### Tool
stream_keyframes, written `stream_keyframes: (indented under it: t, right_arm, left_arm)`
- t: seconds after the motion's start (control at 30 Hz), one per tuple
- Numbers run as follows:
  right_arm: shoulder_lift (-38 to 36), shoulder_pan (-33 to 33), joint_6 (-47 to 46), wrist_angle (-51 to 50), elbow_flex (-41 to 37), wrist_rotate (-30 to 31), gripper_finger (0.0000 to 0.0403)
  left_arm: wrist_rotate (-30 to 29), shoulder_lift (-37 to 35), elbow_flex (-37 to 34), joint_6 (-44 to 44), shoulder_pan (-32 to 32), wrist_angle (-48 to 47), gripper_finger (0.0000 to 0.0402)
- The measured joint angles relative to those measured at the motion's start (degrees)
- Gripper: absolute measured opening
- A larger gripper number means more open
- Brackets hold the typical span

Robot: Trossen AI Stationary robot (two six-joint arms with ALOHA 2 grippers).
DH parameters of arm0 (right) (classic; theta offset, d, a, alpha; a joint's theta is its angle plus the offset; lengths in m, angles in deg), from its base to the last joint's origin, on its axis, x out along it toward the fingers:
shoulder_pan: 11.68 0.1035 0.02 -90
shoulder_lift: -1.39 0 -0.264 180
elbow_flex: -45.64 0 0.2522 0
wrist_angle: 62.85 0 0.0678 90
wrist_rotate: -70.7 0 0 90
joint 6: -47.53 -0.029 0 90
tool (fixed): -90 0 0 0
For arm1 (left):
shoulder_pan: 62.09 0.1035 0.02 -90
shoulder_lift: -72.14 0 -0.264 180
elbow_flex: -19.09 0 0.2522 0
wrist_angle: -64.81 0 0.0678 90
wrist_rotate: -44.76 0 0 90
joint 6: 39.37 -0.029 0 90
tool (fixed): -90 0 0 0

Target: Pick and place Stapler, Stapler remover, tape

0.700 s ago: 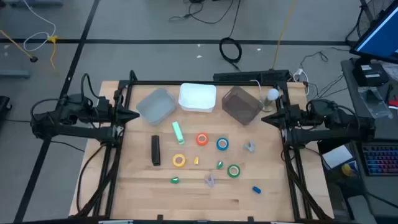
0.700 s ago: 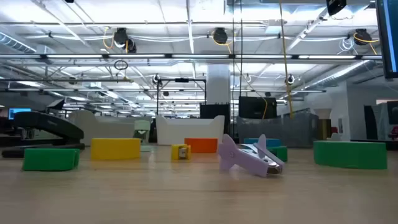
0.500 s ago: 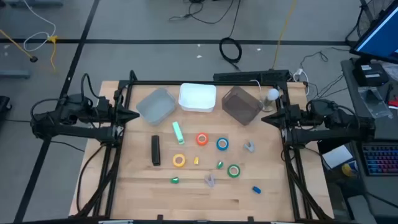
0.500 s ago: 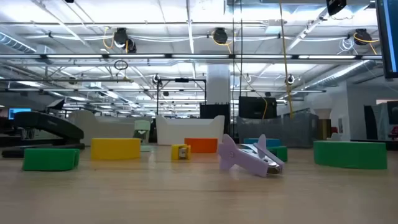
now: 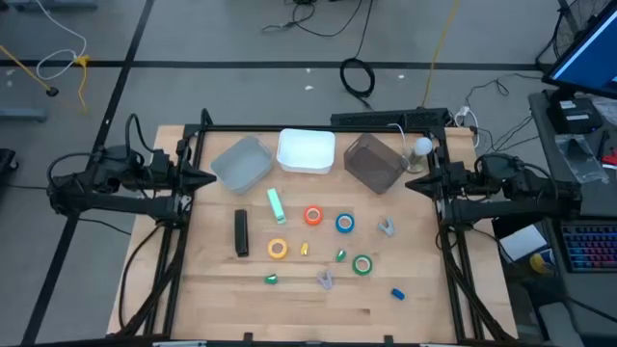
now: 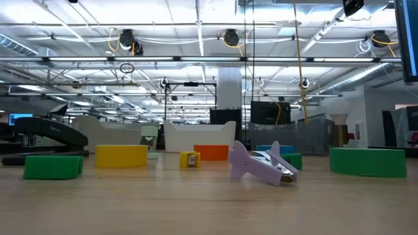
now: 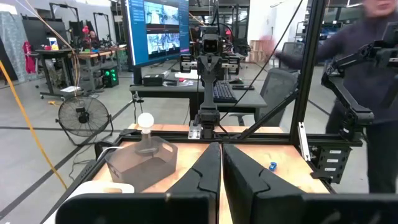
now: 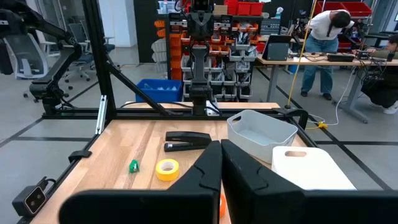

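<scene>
Across the wooden worktop, nothing had been picked up yet. Both arms waited at opposite edges, the left gripper and right gripper each with jaws closed on nothing, likely parked before starting. The black stapler lay left of centre. 4 tape rolls, red-orange, blue, yellow and green, sat mid-table, with a lilac staple remover near the front. 3 bins stood at the back, presumably as destinations. Compared with the earlier frame, nothing had moved.
</scene>
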State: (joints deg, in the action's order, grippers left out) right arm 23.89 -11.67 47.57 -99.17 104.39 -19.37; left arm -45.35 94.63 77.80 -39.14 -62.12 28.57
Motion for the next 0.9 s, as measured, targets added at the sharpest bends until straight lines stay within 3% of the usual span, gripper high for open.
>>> stream_keyframes:
  t: [0.9]
  right_arm:
    - [0.20, 0.00, 0.01, 1.22, 0.00, 0.02, 0.0000]
  left_arm:
    - [-0.01, 0.00, 0.00, 0.00, 0.00, 0.00, 0.0021]
